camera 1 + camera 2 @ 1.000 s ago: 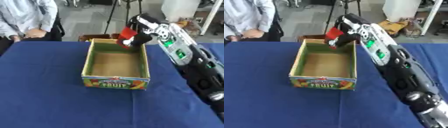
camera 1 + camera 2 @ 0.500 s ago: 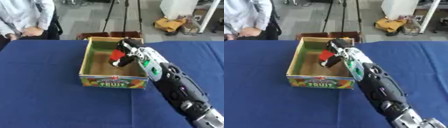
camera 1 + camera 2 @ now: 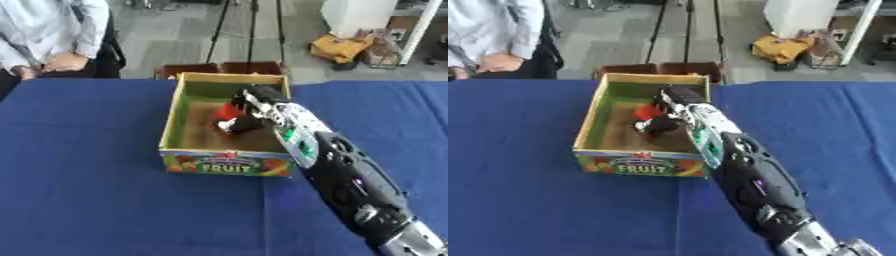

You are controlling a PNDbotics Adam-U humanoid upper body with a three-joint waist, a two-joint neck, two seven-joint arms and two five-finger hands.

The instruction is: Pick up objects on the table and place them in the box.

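A cardboard fruit box [image 3: 224,164] with a green inside stands open on the blue table. My right arm reaches over its right wall, and my right hand [image 3: 245,123] is down inside the box, fingers curled on a red object [image 3: 229,111]. The object sits low, near the box floor at the middle. Most of it is hidden by the black fingers. My left hand shows in neither view.
The blue tablecloth [image 3: 79,190] spreads wide around the box. A person [image 3: 52,35] sits at the far left edge, hands off the table. Two brown bins [image 3: 223,67] sit on the floor just behind the box.
My right hand has gone down from above the box's far rim into the box, carrying the red object with it. The camera has also shifted.
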